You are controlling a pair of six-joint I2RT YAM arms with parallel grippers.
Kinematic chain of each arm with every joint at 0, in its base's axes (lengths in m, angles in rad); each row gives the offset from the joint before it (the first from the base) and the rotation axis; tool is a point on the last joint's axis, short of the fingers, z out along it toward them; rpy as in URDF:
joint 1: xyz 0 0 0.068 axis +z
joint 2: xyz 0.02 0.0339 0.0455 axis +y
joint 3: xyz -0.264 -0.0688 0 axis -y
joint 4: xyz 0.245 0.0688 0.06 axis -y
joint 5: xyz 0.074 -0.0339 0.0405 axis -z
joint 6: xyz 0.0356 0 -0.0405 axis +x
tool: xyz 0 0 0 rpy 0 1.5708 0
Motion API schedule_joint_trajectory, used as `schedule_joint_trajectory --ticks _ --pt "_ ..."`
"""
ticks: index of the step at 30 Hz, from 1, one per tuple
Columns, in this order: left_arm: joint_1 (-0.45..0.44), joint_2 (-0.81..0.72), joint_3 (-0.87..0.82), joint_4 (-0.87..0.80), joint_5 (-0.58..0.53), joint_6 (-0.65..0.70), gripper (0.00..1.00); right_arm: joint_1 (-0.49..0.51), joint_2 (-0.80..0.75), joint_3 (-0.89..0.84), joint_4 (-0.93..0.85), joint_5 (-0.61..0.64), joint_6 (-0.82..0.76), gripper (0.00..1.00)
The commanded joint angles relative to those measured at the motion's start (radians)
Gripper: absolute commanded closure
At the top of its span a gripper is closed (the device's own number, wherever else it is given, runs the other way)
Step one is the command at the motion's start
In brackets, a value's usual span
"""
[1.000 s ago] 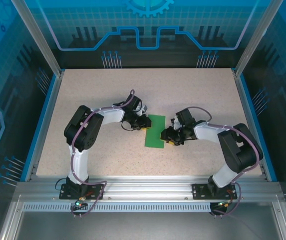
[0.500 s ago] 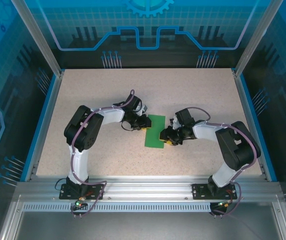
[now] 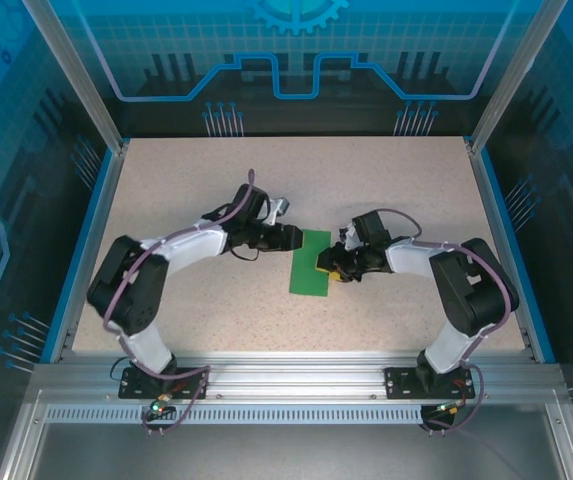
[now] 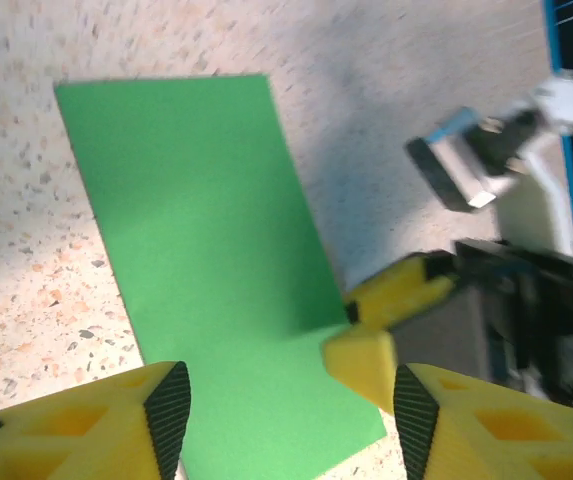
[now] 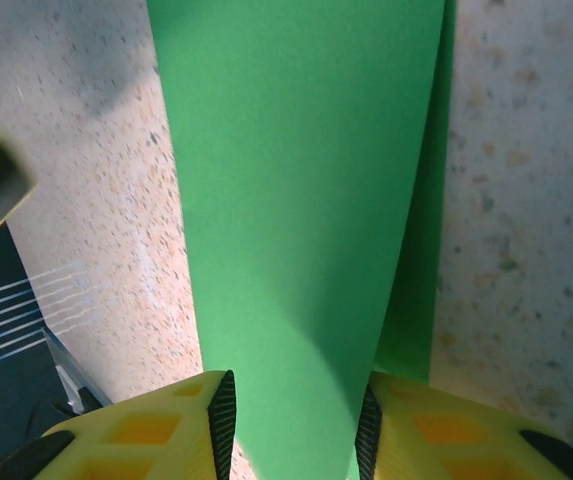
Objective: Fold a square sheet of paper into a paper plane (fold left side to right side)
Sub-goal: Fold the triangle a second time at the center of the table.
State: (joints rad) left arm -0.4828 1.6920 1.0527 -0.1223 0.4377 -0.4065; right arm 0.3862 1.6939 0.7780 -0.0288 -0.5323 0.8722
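Releasing its pinch, the left pincer (image 4: 286, 400) had sprung apart within the last second and drawn back off the left edge of the green paper (image 3: 311, 263). The paper lay as a narrow doubled strip in the middle of the table (image 3: 396, 190). By the look of it, the left-to-right fold was laid over and wanted only creasing. The left pincer's jaws stood spread above the paper, holding nothing. The right pincer (image 5: 294, 415) stood part open at the paper's right edge.
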Motion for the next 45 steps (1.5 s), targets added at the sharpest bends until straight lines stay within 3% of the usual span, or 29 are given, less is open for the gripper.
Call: schedule_joint_trajectory --ticks 1,10,21,29,39,43,45 --pt "-0.043 -0.12 -0.078 0.048 -0.065 0.122 0.37 -0.025 0.024 0.051 0.011 -0.05 0.012 0.62" --pt "-0.283 -0.325 -0.192 -0.005 -0.275 0.331 0.29 -0.053 0.065 0.137 -0.038 -0.077 0.006 0.63" --pt "-0.504 -0.132 -0.046 -0.128 -0.533 0.388 0.27 -0.058 0.069 0.172 -0.071 -0.08 0.006 0.63" --pt "-0.559 0.007 0.042 -0.2 -0.73 0.381 0.25 -0.058 0.07 0.174 -0.079 -0.078 0.004 0.63" --pt "-0.562 0.119 0.107 -0.244 -0.816 0.362 0.25 -0.058 0.076 0.171 -0.079 -0.077 0.006 0.63" --pt "-0.559 0.133 0.121 -0.251 -0.808 0.36 0.32 -0.058 0.08 0.168 -0.079 -0.077 0.005 0.63" --pt "-0.556 0.133 0.123 -0.252 -0.807 0.357 0.4 -0.058 0.08 0.167 -0.083 -0.073 0.003 0.63"
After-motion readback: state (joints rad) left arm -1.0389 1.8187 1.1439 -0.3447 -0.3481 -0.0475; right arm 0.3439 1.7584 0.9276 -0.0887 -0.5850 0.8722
